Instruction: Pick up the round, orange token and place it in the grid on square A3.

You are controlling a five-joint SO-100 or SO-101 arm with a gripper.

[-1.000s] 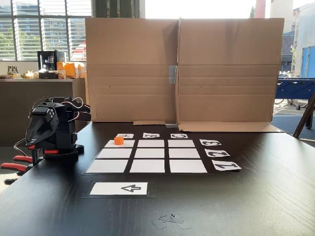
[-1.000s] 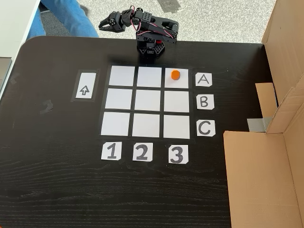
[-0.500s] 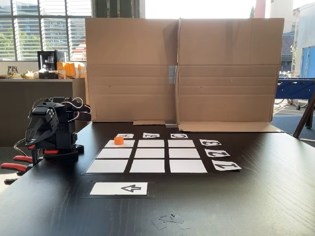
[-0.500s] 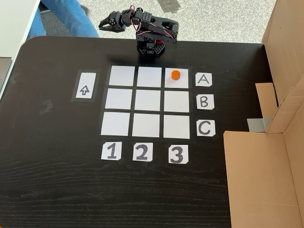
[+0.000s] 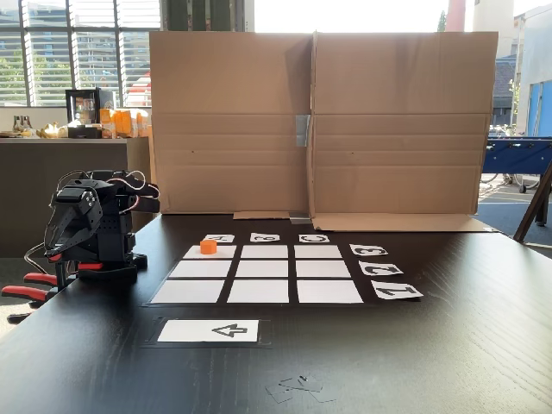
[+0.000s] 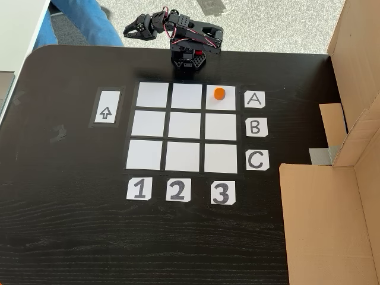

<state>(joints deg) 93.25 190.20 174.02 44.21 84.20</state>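
While I watch the low fixed view, the token (image 5: 208, 247) sits on the grid (image 5: 259, 274), in its far left corner cell just beside the lettered card on that side. The arm is folded up at the table's left edge, well apart from the grid, with the gripper (image 5: 62, 246) jutting outward; I cannot tell from here how far its fingers are spread.

From the high fixed view, the token (image 6: 219, 94) rests on square A3 (image 6: 227, 101), the grid's (image 6: 183, 127) corner cell beside the A card (image 6: 254, 100) and in line with the 3 card (image 6: 220, 192). The gripper (image 6: 129, 29) points away from the grid, past the table edge, its fingers slightly parted and holding nothing.
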